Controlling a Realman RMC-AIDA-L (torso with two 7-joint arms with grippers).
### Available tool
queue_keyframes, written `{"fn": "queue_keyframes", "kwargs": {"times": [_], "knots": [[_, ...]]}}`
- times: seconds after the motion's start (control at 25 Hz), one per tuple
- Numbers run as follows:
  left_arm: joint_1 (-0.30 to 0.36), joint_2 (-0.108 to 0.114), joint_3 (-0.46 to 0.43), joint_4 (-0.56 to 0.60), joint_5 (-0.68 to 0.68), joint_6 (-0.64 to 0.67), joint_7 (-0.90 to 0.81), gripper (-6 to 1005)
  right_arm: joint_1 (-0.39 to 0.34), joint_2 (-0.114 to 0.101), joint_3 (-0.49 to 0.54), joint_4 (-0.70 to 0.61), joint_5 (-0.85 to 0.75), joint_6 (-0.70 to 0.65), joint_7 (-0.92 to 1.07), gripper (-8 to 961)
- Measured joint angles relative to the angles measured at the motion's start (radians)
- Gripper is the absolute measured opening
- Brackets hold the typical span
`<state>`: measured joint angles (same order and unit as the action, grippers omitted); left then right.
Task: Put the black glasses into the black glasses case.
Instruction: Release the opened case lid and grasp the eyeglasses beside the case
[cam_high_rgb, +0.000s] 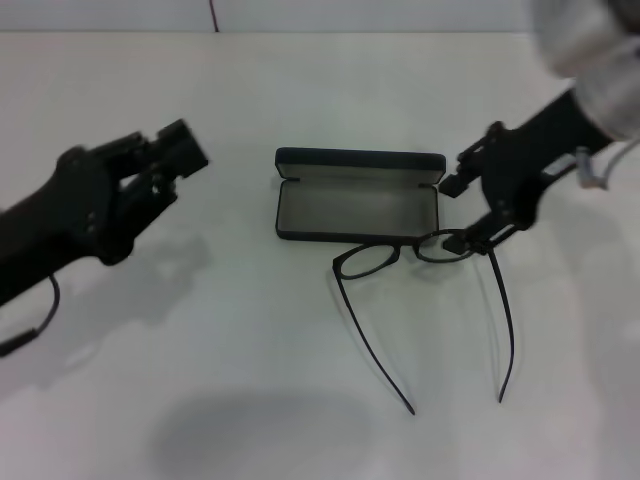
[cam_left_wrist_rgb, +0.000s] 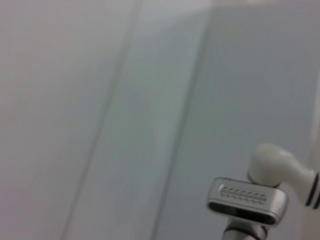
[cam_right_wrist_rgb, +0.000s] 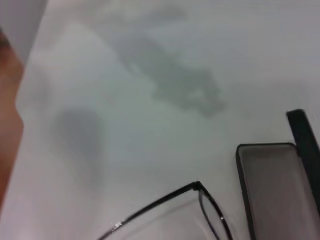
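The glasses case (cam_high_rgb: 358, 195) lies open on the white bench (cam_high_rgb: 300, 380), lid standing up at the far side, grey lining exposed and nothing in it. The black glasses (cam_high_rgb: 400, 256) lie on the bench just in front of the case's near wall, lenses toward the case, both temple arms unfolded and trailing toward the robot.

The right hand (cam_high_rgb: 462, 212) is above the right lens corner of the frame, close beside the case's right end. Its fingers (cam_high_rgb: 452, 243) stand apart, the lower one above the frame by the hinge; no firm clamp is evident. The left hand (cam_high_rgb: 165, 160) hangs above the bench well to the left of the case, idle; whether it is open cannot be told.

Assessment: the step in hand appears to be the pick-up. Recommended practice:
- Close on the rigid frame front near the hinge, not on the thin temple arm, which would flex and swing.
- Lift enough for the lenses to clear the near wall before moving over the lining.
- The unfolded arms look longer than the case is deep; expect them to overhang unless folded.
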<state>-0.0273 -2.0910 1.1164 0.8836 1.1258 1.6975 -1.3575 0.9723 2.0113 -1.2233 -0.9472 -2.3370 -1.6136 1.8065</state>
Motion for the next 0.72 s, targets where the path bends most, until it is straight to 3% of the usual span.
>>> {"fn": "queue_keyframes", "kwargs": {"times": [0.12,0.32,0.72], "knots": [[-0.014,0.000,0.000,-0.091,0.005,0.008,0.072,189,0.059,0.005,-0.106,0.062,-0.017,0.086,0.000,738],[-0.058,0.000,0.007,-0.216,0.016,0.026,0.142,189,0.101,0.016,-0.224,0.089,-0.013,0.179,0.010,646],[-0.090,0.002,0.002,-0.278,0.021,0.030,0.161,188,0.147,0.017,-0.299,0.145,0.005,0.250,0.013,627]]}}
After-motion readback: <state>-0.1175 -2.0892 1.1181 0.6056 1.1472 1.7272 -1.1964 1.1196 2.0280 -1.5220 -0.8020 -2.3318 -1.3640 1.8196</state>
